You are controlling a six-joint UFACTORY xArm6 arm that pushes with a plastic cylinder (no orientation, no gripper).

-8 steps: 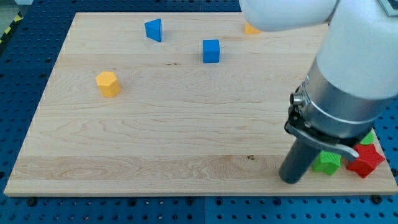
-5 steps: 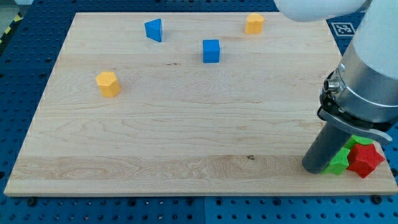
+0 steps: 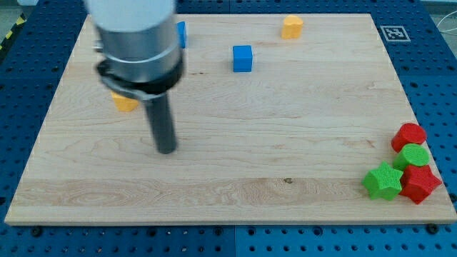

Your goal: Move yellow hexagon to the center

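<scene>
My tip (image 3: 166,150) rests on the board left of the centre. A yellow block (image 3: 126,104), which seems to be the hexagon, lies up and to the left of the tip, apart from it. The arm's body hides most of it. A second yellow block (image 3: 291,27) sits near the view's top edge, right of the middle.
A blue cube (image 3: 243,58) lies above the centre. A blue block (image 3: 182,33) near the top is half hidden by the arm. At the bottom right, a red round block (image 3: 408,135), a green block (image 3: 414,155), a green star (image 3: 382,181) and a red star (image 3: 421,184) cluster.
The arm has swept from the bottom right corner across to the left of the board. It now covers most of the left yellow block and uncovers the red and green cluster.
</scene>
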